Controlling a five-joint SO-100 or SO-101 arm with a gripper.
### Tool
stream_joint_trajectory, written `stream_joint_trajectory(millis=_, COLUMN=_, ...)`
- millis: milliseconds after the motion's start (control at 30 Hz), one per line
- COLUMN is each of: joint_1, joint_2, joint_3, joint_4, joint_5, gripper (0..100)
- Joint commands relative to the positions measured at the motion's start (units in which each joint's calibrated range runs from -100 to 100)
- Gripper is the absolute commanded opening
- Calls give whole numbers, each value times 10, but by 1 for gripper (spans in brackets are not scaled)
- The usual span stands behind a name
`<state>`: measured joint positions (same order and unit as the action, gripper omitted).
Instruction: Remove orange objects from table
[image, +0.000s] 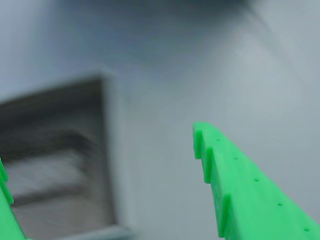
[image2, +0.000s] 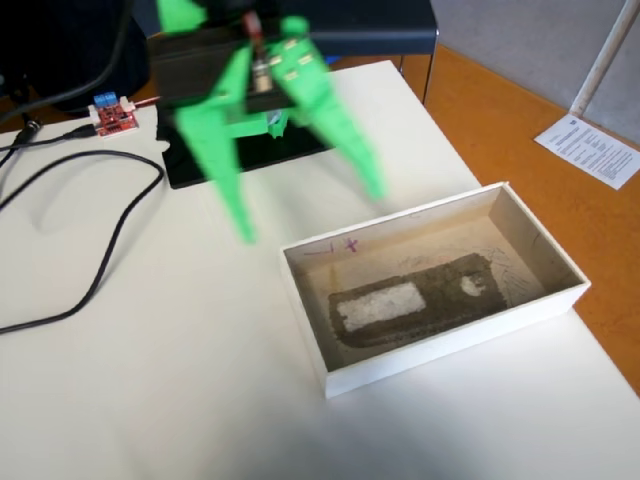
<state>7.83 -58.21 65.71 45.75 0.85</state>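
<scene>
White tabletop (image2: 150, 380) fills most of the fixed view, with orange floor off to the right and a sheet of paper (image2: 598, 148) lying on it. And the green gripper (image2: 310, 215) hangs above the table, blurred, its two long fingers spread wide apart with nothing between them, tips just beyond the far-left corner of the white box (image2: 450, 350). That box sits empty apart from a grey stain on its bottom. Now, the orange object: no sign of it in either view, neither on the table nor in the box, so I cannot say where it is. That is the hazard as I judge it; with no target in sight, a descent from here could close on bare table, or clip the box wall, which is right by the nearer fingertip. Black cables (image2: 90, 270) loop across the left of the table near a small red circuit board (image2: 112, 117), and a wide sweep could snag them. The wrist view gives only one green finger (image: 240, 185) in full, a sliver of the other at the left edge, and a smeared box corner (image: 107, 150) below; the fixed view alone shows the whole layout, cables and the arm's black base (image2: 250, 150).
</scene>
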Motion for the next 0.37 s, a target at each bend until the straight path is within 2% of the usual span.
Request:
stream_joint_trajectory(millis=0, joint_1=33, joint_2=-222, joint_3=99, joint_4=187, joint_5=22, gripper=40)
stream_joint_trajectory(millis=100, joint_1=50, joint_2=-296, joint_3=138, joint_4=296, joint_5=31, gripper=40)
stream_joint_trajectory(millis=167, joint_1=61, joint_2=-352, joint_3=199, joint_4=310, joint_5=32, gripper=40)
stream_joint_trajectory(millis=267, joint_1=96, joint_2=-404, joint_3=323, joint_4=279, joint_5=92, gripper=40)
stream_joint_trajectory(millis=333, joint_1=97, joint_2=-404, joint_3=339, joint_4=289, joint_5=77, gripper=40)
